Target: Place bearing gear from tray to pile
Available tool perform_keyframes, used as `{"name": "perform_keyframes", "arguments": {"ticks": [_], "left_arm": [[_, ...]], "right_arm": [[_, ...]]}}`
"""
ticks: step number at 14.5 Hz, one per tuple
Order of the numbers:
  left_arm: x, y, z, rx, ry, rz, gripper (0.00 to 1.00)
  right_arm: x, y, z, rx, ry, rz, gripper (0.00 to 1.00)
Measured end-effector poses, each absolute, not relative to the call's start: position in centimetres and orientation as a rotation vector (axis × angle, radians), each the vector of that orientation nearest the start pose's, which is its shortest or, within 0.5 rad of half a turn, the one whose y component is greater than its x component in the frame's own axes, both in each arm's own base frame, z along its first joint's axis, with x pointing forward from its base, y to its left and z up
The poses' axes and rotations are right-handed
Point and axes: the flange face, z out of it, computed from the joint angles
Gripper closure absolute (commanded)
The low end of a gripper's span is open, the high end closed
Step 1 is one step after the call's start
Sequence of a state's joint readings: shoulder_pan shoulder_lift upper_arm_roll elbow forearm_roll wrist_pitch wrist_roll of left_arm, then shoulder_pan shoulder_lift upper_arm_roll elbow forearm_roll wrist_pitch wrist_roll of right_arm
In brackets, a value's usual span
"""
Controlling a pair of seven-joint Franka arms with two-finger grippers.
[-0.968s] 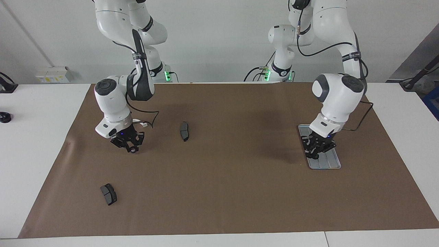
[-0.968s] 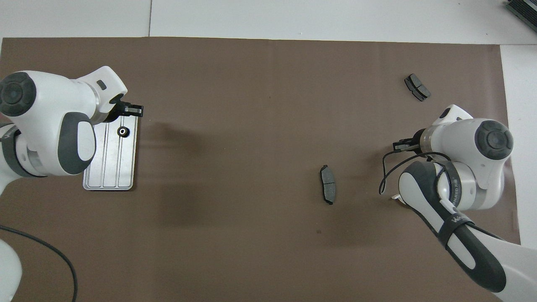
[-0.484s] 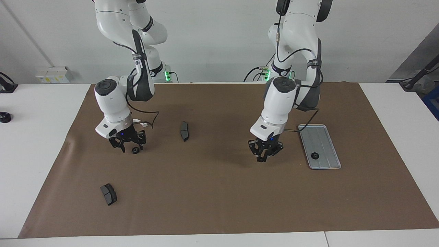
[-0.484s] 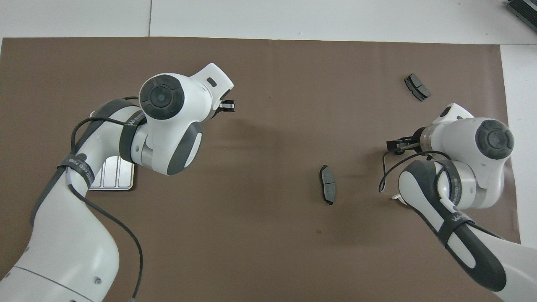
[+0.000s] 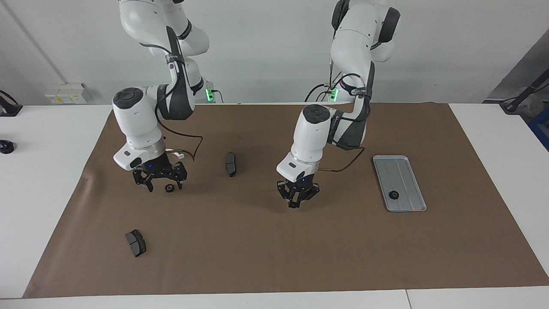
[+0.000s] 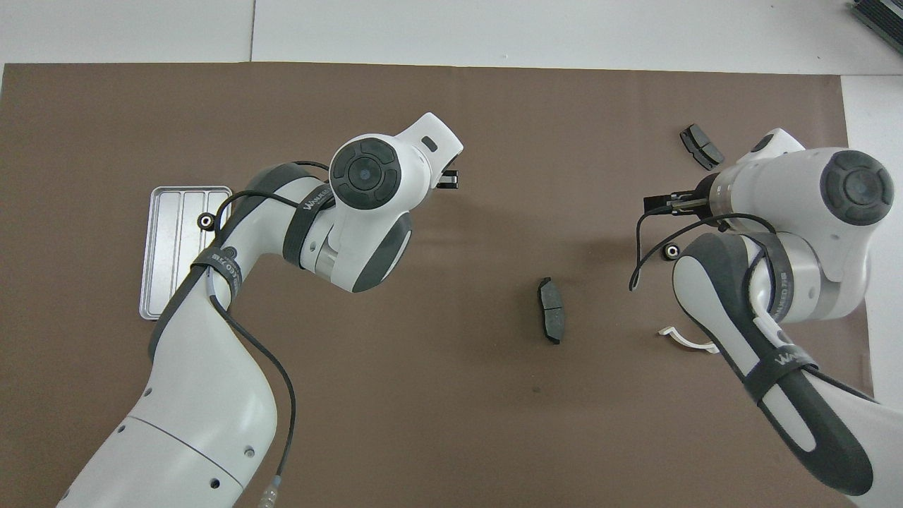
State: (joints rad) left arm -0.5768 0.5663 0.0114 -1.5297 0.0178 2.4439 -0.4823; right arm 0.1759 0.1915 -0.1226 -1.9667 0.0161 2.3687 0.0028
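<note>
A small black bearing gear (image 5: 170, 188) was seen lying on the brown mat between the spread fingers of the right gripper (image 5: 159, 184), whose jaws stood open just above it. A second gear (image 5: 393, 195) was left in the tray (image 5: 409, 207). The left gripper (image 5: 296, 201) was held over the middle of the mat, jaws closed, nothing visibly held.

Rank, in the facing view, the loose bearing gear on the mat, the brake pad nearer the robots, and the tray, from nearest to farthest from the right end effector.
1. Bearing gear: lying right by the right end effector.
2. Brake pad: toward the middle of the table.
3. Tray: beyond the left arm's end.
</note>
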Motion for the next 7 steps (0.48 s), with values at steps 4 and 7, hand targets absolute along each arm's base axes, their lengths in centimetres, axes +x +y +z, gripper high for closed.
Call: {"name": "perform_keyframes", "arguments": {"ticks": [4,7], "left_arm": [[61.9,-40.1,34.8,-3.273,0.158,-0.568,0.95],[61.0,-42.0,30.2,-3.273,0.195,-0.522,0.25]], "right_arm": [[62.9,4.6,42.3,-3.086,0.066,-0.316,0.00],[65.0,6.2,43.7,-3.060,0.076,-0.292,0.00]]}}
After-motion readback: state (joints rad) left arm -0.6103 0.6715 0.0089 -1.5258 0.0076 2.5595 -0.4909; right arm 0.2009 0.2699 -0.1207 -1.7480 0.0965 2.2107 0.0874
